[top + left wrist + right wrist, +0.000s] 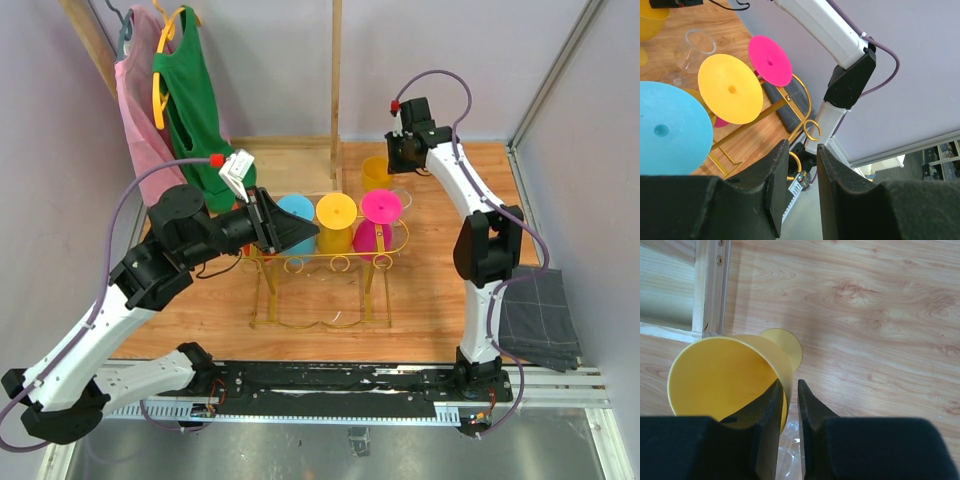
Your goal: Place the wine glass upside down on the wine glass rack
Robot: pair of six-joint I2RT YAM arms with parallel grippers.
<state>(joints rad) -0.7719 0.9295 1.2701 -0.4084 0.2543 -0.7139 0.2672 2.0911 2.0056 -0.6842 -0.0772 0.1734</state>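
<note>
One yellow wine glass (725,375) upright (mouth up), right claw (789,386) pinching its rim, left claw (802,150) ajar, empty

This is a robotics lab test cell: a left arm (110,320) and a right arm (470,190) are bolted to a black rail (330,378) at the near edge of a wooden bench (430,300), boxed in by plain lilac wall panels (280,60) and an aluminium post (555,70). The contents look like mismatched practice props: a green garment (195,110) on a hanger, a gold wine glass rack (320,262), a yellow wine glass (730,380) and a folded grey cloth (535,310). Past 1 panel, the left wrist view shows storage shelving (940,152).
</note>
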